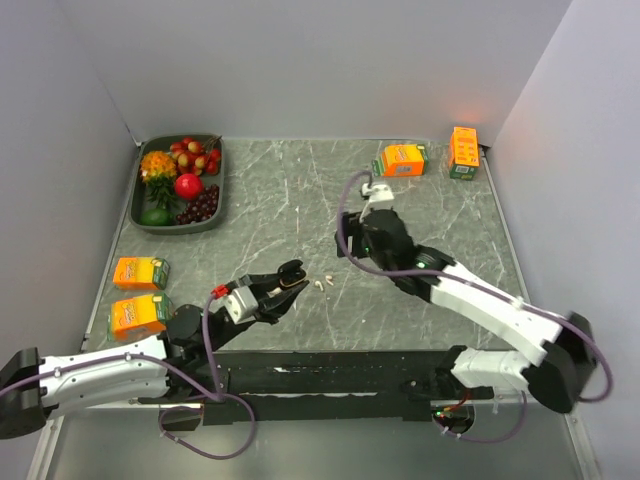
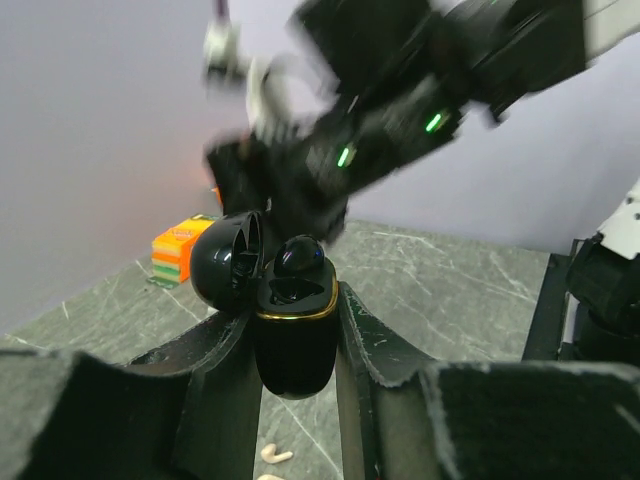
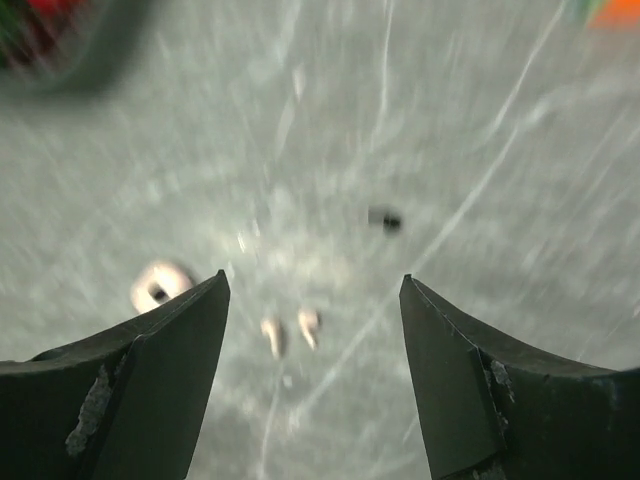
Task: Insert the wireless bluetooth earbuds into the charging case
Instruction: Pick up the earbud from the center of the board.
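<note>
The black charging case (image 2: 295, 350) is clamped upright by the left pincer (image 2: 293, 310). Its lid (image 2: 228, 262) is swung open to one side, and a black earbud (image 2: 298, 258) is seen sitting in its top. The white pair (image 1: 322, 283) is laid on the table (image 1: 300, 190) just beside that pincer, with a second black bud (image 3: 385, 218) near them. The right pincer (image 3: 312, 285) is held apart above the white pair.

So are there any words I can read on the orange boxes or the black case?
Nothing here can be read.
Orange boxes: the print is too small and blurred to read.
Black case: no letters show on it.
</note>
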